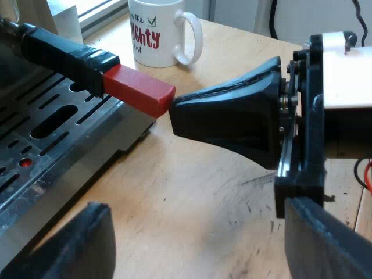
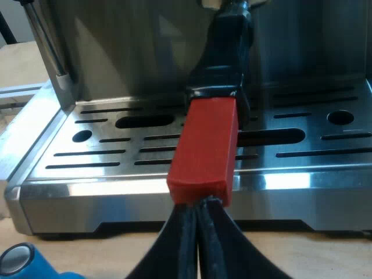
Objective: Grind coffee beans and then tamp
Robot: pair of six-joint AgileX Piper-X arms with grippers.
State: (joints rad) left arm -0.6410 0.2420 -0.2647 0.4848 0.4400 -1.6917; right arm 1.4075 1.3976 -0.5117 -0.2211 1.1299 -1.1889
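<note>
**Holder handle (image 2: pixel 220 64) juts from the espresso machine (image 2: pixel 128 46)**

The handle lies level over the drip tray (image 2: pixel 116 157), with its red end (image 2: pixel 206 145) pointing away from the machine. The right end effector (image 2: pixel 199 218), fingers pressed together, touches that tip. The left end effector (image 1: pixel 200 232) hangs spread above the tabletop (image 1: pixel 192 192). The white mug (image 1: pixel 160 32) stands upright, contents hidden.

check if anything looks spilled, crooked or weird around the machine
Nothing spilled or damaged. One oddity: the right gripper has its fingers closed together, tips butting the handle's red end over the drip tray rather than around it.
</note>
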